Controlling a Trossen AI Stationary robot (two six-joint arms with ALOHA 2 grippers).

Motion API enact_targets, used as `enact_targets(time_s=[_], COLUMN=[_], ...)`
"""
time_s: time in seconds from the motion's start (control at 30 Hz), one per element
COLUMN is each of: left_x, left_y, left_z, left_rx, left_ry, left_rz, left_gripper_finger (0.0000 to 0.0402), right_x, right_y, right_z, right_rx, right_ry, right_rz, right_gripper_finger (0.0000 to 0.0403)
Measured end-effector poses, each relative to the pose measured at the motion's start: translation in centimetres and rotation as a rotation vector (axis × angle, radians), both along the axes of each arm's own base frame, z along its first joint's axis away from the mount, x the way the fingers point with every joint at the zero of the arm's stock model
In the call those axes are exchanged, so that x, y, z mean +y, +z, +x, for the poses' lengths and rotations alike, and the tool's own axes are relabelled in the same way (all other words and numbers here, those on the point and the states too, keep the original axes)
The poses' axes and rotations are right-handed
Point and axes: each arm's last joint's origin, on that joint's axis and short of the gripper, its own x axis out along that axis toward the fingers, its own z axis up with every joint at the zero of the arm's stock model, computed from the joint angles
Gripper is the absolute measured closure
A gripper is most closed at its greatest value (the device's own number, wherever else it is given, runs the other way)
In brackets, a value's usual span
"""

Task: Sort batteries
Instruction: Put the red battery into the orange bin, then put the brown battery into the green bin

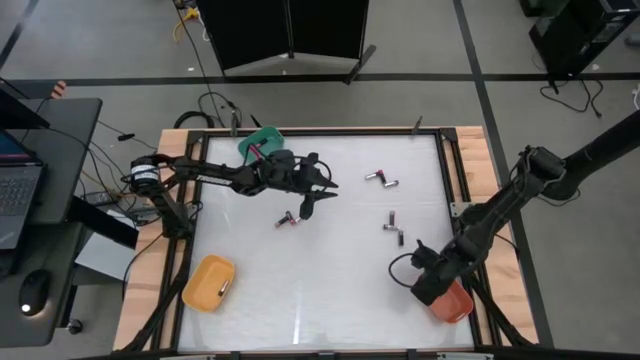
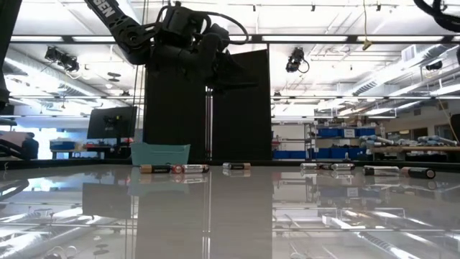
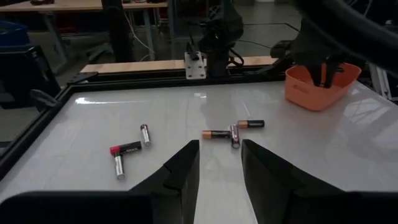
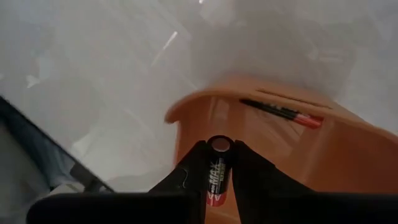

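Observation:
My right gripper [image 1: 432, 280] hangs over the orange-red bin [image 1: 455, 303] at the table's near right corner, shut on a black battery [image 4: 217, 171]. A thinner battery [image 4: 283, 112] lies inside that bin. My left gripper [image 1: 322, 192] hovers open above the table's middle, with nothing between its fingers [image 3: 219, 168]. Loose batteries lie flat on the white table: a pair [image 1: 290, 218] just below the left gripper, three farther back, and a crossed group [image 3: 234, 131] toward the right. My right gripper pinches the black battery's body [image 4: 217, 180] between its two fingers. The battery lies along the fingers, its round metal end [image 4: 219, 144] sticking out past the tips. The fingers point steeply down from above. The battery hangs clear, over the bin's rim [image 4: 205, 102].
A green bin [image 1: 262, 143] stands at the far left of the table and a yellow bin [image 1: 208, 282] at the near left. A dark raised frame [image 1: 445, 170] borders the white surface. The middle and near part of the table lie bare.

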Motion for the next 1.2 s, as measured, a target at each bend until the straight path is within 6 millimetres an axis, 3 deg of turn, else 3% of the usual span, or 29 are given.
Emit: enact_targets(time_s=[0.33,0.57,0.77,0.93,1.1,1.2], left_x=[0.1,0.1,0.1,0.1,0.3,0.7], left_y=[-0.1,-0.2,-0.2,-0.2,-0.1,-0.1], left_z=[0.0,-0.1,-0.1,-0.1,-0.1,-0.2], left_rx=[0.007,0.018,0.018,0.018,0.016,0.012], left_ry=[0.007,0.010,0.011,0.020,0.051,0.069], left_rz=[0.001,-0.002,-0.002,-0.001,-0.015,-0.024], left_gripper_finger=[0.0275,0.0275,0.0275,0.0275,0.0275,0.0275], right_x=[-0.5,-0.4,0.0,-0.8,-3.1,-5.3], right_y=[-1.6,-1.4,0.6,3.8,6.8,7.3], right_z=[-0.9,-0.8,-0.2,0.5,2.1,3.3], right_rx=[0.050,0.049,0.048,0.112,0.058,0.021], right_ry=[-0.047,-0.048,-0.004,0.023,-0.072,-0.182], right_rz=[-0.032,-0.020,-0.007,-0.055,-0.209,-0.303], right_gripper_finger=[0.0333,0.0286,0.0251,0.0239,0.0232,0.0230])
